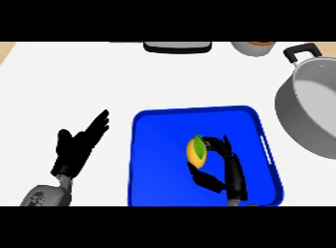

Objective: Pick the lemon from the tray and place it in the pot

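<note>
Right hand (224, 167) curled round lemon (197, 149), at centre of blue tray (156, 160). Judgement: lift straight up to clear the raised rim before swinging toward 2 o'clock. Pot (310, 116): grey metal, deep, black handle. Lemon oval, yellow, glossy. Left hand (76, 147) relaxed, resting at 9 o'clock.

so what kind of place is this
Most likely a kitchen counter: a large grey pot with a black handle, a blue tray holding a lemon, and a white worktop.
</note>
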`<state>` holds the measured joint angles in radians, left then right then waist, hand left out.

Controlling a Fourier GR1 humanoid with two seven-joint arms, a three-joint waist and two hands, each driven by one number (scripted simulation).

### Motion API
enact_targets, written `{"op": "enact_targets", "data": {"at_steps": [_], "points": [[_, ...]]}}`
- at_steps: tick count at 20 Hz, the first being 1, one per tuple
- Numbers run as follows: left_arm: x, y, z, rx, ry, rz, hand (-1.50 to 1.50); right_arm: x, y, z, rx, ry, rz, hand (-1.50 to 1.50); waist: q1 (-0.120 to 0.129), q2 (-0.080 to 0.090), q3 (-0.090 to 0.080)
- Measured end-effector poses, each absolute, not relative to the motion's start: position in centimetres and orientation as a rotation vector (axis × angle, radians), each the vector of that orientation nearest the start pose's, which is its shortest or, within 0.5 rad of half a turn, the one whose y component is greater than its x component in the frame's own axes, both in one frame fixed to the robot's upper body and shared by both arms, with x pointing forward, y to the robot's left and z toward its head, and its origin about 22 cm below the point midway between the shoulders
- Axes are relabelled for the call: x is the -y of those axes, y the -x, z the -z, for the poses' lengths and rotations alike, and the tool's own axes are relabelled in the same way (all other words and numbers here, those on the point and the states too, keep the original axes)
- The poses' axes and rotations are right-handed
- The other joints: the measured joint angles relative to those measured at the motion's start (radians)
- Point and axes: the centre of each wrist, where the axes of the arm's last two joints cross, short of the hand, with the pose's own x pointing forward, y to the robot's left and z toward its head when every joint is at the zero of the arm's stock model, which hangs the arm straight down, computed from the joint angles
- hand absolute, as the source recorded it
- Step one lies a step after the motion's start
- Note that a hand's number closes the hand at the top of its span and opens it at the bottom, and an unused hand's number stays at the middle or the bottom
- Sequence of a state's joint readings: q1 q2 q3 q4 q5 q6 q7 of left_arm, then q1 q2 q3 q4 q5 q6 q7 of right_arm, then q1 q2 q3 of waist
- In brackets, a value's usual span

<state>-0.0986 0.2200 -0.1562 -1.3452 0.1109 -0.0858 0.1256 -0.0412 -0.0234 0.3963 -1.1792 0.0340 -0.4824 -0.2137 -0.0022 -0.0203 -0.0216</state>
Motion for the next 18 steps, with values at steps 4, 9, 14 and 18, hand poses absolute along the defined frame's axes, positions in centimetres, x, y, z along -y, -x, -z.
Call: {"op": "enact_targets", "data": {"at_steps": [4,9,14,18], "points": [[-24.4,-25.5,2.9,1.272,0.063,0.282,0.0,14.9,-21.6,9.4,1.528,0.185,-0.098,1.5,0.003,-0.002,-0.003],[-24.0,-25.8,2.3,1.28,0.06,0.276,0.0,15.3,-21.2,9.9,1.595,0.212,-0.042,1.5,0.001,0.001,0.002],[-25.1,-25.1,2.8,1.266,0.029,0.235,0.0,25.3,-19.3,9.6,1.604,0.392,0.11,1.5,-0.039,-0.004,0.012],[-25.5,-24.6,3.0,1.264,0.014,0.218,0.0,35.6,-15.3,8.7,1.568,0.605,0.167,1.5,-0.061,0.001,0.017]]}}
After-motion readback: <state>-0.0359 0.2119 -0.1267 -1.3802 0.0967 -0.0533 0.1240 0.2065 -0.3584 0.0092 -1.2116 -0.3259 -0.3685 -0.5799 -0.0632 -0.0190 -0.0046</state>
